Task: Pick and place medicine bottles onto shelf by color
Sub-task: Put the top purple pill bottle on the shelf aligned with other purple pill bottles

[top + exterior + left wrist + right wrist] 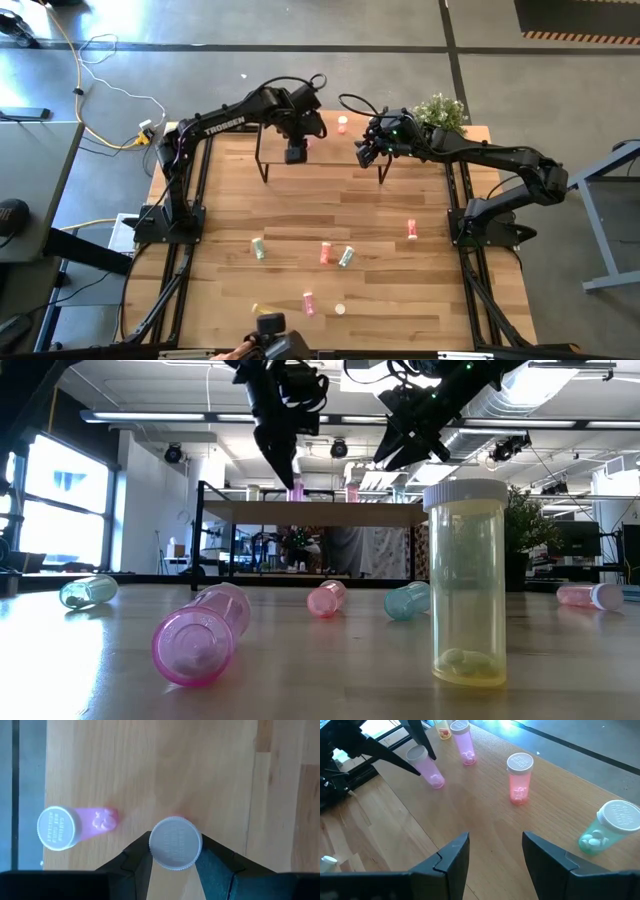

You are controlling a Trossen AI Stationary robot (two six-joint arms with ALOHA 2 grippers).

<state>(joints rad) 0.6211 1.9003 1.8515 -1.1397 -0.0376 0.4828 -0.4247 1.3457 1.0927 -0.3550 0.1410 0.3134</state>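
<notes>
- Left gripper [175, 865] over the shelf [150, 775], fingers clamped on the white cap of a pink bottle [175, 843] standing upright on the board.
- Second pink bottle [70, 826] stands just beside it, nearer the board's edge; the two are apart.
- Right gripper [495, 855] hovers above the shelf's other end, fingers spread, holding nothing.
- Ahead of it: a red bottle [519, 777] and a green bottle [607, 827], well apart, with bare wood between them and the fingers.
- Table [300, 215]: six bottles lie scattered across the middle and front; a wide bare strip separates them from the shelf legs.
- Yellow bottle [466, 582] stands upright at the front edge.
</notes>
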